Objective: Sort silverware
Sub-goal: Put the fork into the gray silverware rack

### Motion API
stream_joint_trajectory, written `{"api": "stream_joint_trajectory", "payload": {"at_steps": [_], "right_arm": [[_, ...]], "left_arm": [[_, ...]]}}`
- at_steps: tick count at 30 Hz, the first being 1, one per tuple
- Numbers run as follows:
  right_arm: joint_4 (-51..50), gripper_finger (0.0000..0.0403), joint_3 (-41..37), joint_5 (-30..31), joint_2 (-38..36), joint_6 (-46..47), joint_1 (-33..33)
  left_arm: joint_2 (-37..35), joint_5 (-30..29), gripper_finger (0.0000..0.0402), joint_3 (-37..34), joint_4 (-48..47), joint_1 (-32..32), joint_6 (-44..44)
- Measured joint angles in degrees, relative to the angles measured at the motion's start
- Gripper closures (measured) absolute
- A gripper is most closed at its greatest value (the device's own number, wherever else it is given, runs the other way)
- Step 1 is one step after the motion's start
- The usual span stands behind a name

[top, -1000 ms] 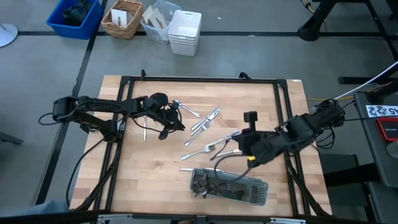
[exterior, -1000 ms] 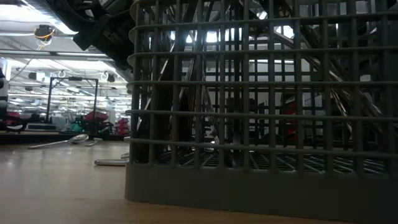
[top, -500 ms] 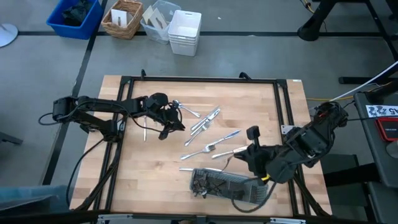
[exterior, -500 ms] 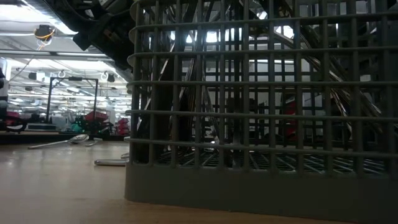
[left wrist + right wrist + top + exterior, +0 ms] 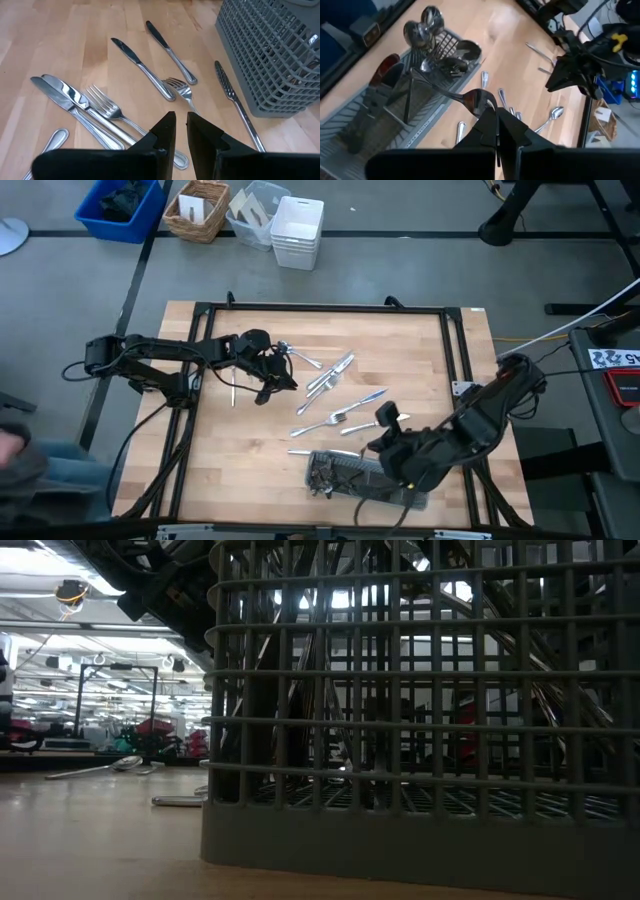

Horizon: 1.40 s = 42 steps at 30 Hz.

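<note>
Since a second ago the right gripper [image 5: 386, 442] has swung from beside the loose cutlery to above the grey tray [image 5: 345, 463], while the left gripper [image 5: 290, 383] has stayed put. From above, roughly seven or eight loose pieces of silverware [image 5: 340, 418] lie on the table [image 5: 420, 350] just beyond the tray, between the two arms; an exact count is hard.

Level with the table, the tray's mesh wall [image 5: 420, 740] fills the view, with one spoon [image 5: 120, 764] and one handle [image 5: 180, 801] lying past it.

The left wrist camera shows four knives [image 5: 142, 67], two forks [image 5: 107, 105], one spoon handle [image 5: 52, 140] and one more knife [image 5: 235, 102] beside the tray [image 5: 270, 50]; the left fingers [image 5: 167, 131] stand narrowly apart, holding nothing.

The right wrist camera shows its fingers [image 5: 490, 125] pinched on one fork [image 5: 470, 100] over the tray [image 5: 395, 115], which holds several spoons [image 5: 422, 30].
</note>
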Motion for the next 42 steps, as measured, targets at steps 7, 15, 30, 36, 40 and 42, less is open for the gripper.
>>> {"api": "stream_joint_trajectory", "payload": {"at_steps": [7, 15, 30, 36, 40, 42], "right_arm": [[0.10, 0.0399, -0.02, 1.05, 4.06, -0.23, 0.00], [0.21, 0.0392, -0.02, -1.57, 7.53, -0.02, 0.00], [1.26, 0.0382, -0.07, -3.46, 10.31, 5.63, -0.37], [1.46, 0.0382, -0.07, -4.62, 10.31, 8.78, -0.50], [1.46, 0.0381, -0.07, -4.64, 10.31, 10.47, -0.50], [1.43, 0.0381, -0.07, -4.64, 10.31, 10.63, -0.50]], "left_arm": [[0.00, 0.00, 0.0361, 0.00, -0.13, 0.00, 0.27], [0.00, 0.00, 0.0361, 0.00, -0.28, -0.02, 1.75], [-0.02, 0.00, 0.0361, 0.00, -0.81, -0.02, 1.75], [-0.02, 0.00, 0.0361, 0.00, -0.93, 0.00, 1.75], [-0.02, 0.00, 0.0361, 0.00, -0.94, -0.02, 1.75], [-0.02, 0.00, 0.0361, 0.00, -0.94, -0.01, 1.74]]}}
